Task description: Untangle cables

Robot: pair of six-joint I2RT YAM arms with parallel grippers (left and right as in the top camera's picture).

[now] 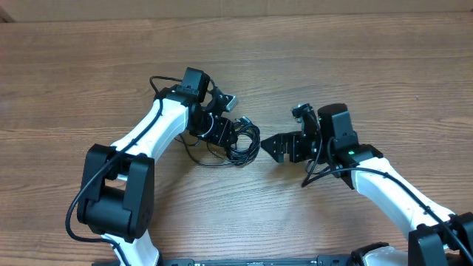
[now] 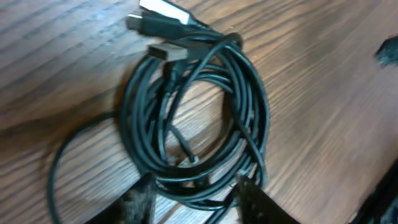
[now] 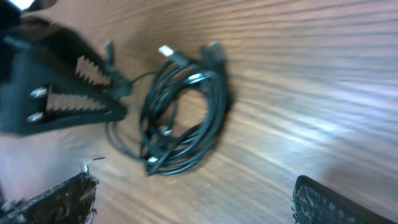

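Observation:
The cables (image 1: pixel 244 142) lie as one coiled black bundle on the wooden table between my two grippers. In the left wrist view the coil (image 2: pixel 193 106) fills the middle, with silver and black plug ends (image 2: pixel 163 12) at its top. My left gripper (image 2: pixel 194 202) is open, and its fingertips straddle the coil's near edge; overhead it shows at the coil's left side (image 1: pixel 226 137). My right gripper (image 1: pixel 269 146) is open and empty, just right of the coil. In the right wrist view the coil (image 3: pixel 183 115) lies ahead of its wide-open fingers (image 3: pixel 196 202).
One loose strand loops out of the bundle to the left (image 1: pixel 194 158) on the table (image 1: pixel 355 66). The left gripper's serrated fingers (image 3: pixel 74 93) show in the right wrist view, beside the coil.

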